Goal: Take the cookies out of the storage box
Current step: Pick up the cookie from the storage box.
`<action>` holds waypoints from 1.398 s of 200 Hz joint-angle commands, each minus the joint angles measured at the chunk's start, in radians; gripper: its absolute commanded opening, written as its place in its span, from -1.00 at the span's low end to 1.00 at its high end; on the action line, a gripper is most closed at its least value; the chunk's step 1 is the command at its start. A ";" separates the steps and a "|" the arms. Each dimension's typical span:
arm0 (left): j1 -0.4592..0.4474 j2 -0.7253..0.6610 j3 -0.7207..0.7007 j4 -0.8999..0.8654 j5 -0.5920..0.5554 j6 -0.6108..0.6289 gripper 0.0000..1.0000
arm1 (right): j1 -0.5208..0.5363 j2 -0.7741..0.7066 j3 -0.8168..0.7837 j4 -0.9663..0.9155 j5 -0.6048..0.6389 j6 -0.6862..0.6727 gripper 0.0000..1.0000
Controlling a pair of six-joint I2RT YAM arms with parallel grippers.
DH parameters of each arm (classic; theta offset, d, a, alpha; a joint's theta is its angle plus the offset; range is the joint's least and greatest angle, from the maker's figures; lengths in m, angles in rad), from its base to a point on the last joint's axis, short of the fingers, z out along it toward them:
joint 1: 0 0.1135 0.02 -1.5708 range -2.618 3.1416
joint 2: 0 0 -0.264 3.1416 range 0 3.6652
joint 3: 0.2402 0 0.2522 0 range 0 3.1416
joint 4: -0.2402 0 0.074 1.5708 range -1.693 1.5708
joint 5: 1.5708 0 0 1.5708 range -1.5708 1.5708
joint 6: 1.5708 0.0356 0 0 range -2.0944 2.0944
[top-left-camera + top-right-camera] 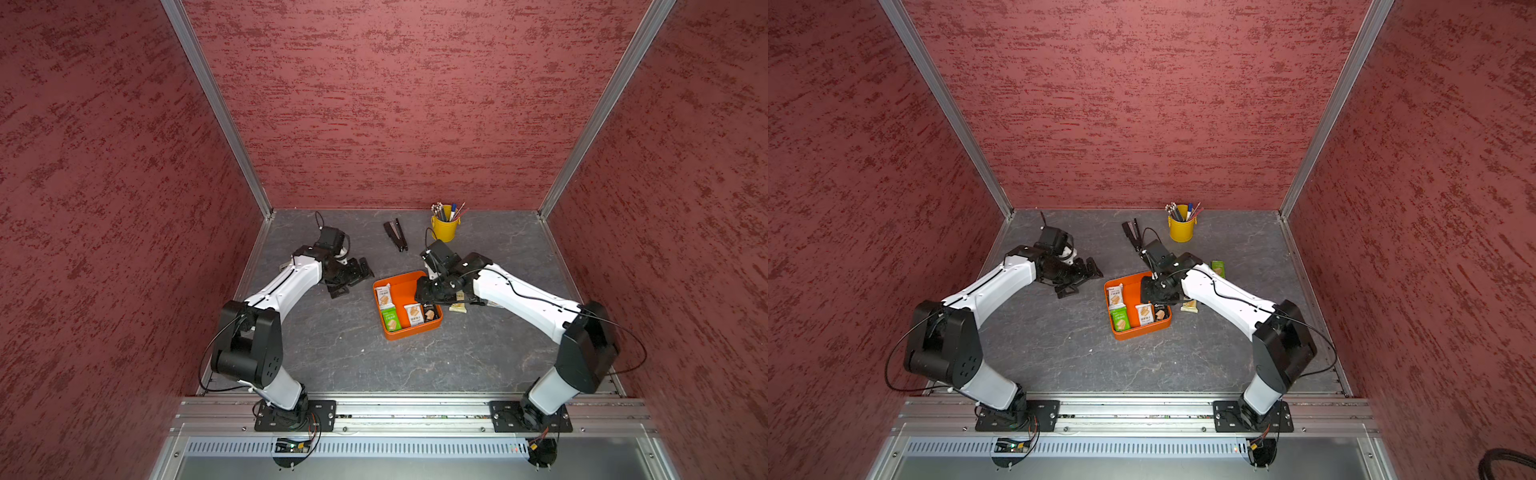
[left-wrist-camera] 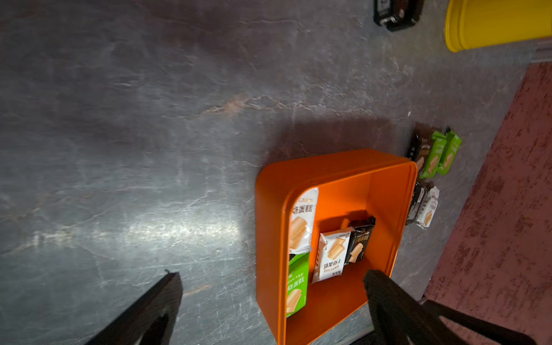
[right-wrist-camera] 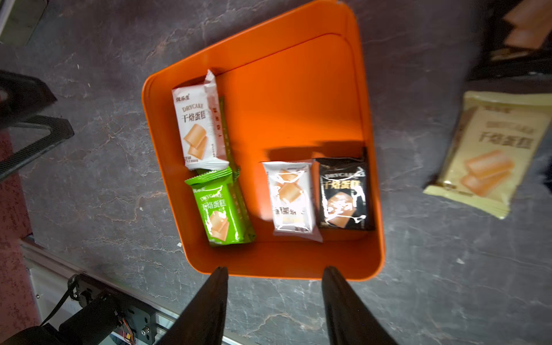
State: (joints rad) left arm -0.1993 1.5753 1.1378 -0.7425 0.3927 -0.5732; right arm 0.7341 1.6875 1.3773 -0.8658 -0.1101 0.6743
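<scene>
storage box [image 3: 268,260] on bench [image 1: 332,353]: at least four cookies [image 3: 291,197] inside, along its left wall and near right corner. right gripper [image 3: 274,270] above it, jaws apart, empty; left gripper [image 2: 273,273] spread wide, empty. step: likely between picks. next: descend on white packet beside the black one.

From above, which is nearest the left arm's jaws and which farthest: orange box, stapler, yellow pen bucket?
1. The storage box, just beside the left gripper.
2. The stapler, farther back, mid-table.
3. The yellow bucket, farthest, near the back wall.
</scene>
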 commanded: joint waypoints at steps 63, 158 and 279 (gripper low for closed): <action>0.069 -0.109 -0.106 0.042 0.048 0.004 0.99 | 0.065 0.236 0.126 -0.068 0.116 -0.009 0.30; 0.074 -0.101 -0.099 0.019 0.031 0.028 0.99 | 0.065 0.352 0.168 -0.058 0.136 -0.051 0.26; 0.074 -0.110 -0.108 0.020 0.037 0.031 0.99 | 0.068 0.415 0.187 -0.054 0.153 -0.037 0.19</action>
State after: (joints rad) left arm -0.1295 1.4799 1.0313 -0.7189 0.4362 -0.5621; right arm 0.7967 2.0777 1.5311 -0.9165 0.0082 0.6350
